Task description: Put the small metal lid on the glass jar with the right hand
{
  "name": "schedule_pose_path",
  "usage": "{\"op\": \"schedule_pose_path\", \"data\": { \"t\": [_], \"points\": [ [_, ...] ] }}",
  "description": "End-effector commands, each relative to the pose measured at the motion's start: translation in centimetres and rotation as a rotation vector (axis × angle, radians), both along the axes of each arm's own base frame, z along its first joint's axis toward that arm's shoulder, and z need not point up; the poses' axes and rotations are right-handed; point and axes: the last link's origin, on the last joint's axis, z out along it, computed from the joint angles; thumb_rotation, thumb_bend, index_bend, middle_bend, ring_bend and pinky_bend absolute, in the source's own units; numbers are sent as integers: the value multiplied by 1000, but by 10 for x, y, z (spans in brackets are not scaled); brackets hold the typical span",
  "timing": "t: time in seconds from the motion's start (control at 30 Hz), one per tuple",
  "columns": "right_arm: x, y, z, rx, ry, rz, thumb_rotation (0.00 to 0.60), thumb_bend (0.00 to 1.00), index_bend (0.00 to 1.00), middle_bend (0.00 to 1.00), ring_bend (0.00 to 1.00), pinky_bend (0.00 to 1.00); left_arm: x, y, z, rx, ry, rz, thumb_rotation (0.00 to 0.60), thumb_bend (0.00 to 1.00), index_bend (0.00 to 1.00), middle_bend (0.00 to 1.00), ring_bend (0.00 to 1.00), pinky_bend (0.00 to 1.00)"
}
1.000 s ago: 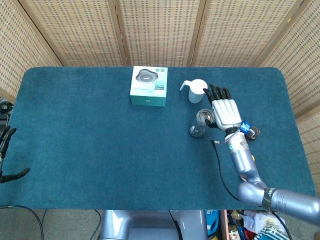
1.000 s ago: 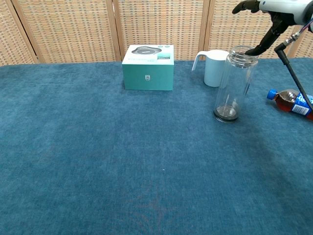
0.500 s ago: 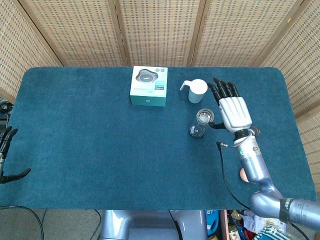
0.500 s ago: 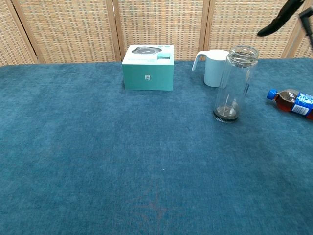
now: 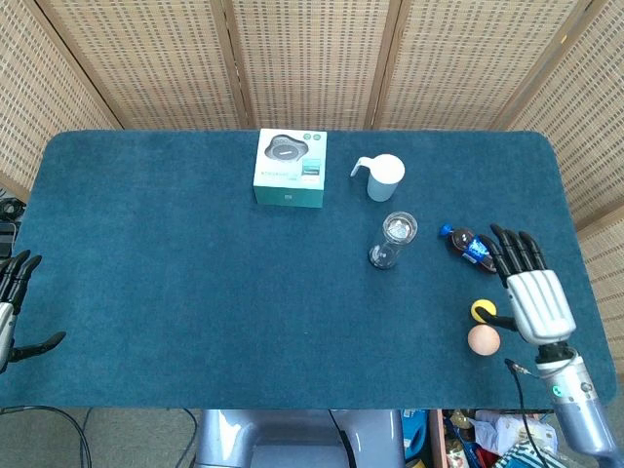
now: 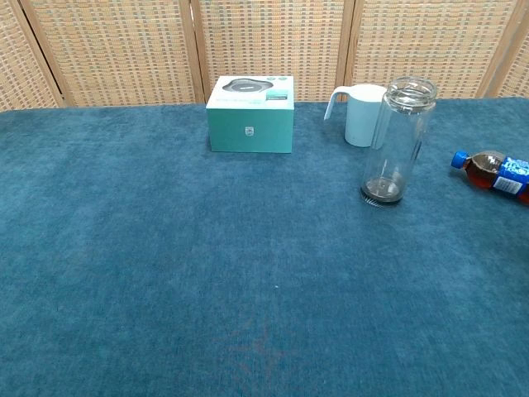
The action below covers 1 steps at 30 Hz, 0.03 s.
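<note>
The tall glass jar point(image 5: 393, 241) point(image 6: 397, 141) stands upright right of the table's middle. A greyish round top point(image 5: 399, 227) point(image 6: 411, 88) shows at its mouth; I cannot tell whether this is the small metal lid or the bare rim. My right hand point(image 5: 531, 292) hovers near the table's right front edge, well away from the jar, with fingers spread and nothing in it. My left hand point(image 5: 16, 304) shows at the far left edge, fingers apart and empty. Neither hand appears in the chest view.
A teal box point(image 5: 290, 169) point(image 6: 250, 114) and a white mug point(image 5: 384, 177) point(image 6: 362, 114) stand behind the jar. A bottle of brown drink point(image 5: 468, 244) point(image 6: 493, 170) lies to its right. A yellow object point(image 5: 482, 311) and an orange ball point(image 5: 483, 339) sit by my right hand.
My right hand has left the jar's top and drawn back to the near right, uncovering the bottle, the ball and the yellow object. It has gone from the chest view.
</note>
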Motion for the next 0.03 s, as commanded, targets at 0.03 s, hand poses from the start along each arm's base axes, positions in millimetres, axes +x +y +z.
{"op": "schedule_pose_path", "data": {
  "t": [0.03],
  "points": [
    [-25, 27, -10, -41, 22, -10, 600, 0, 0, 0, 0, 0, -1, 0, 0, -2, 0, 3, 600, 78, 0, 0, 0, 0]
  ]
}}
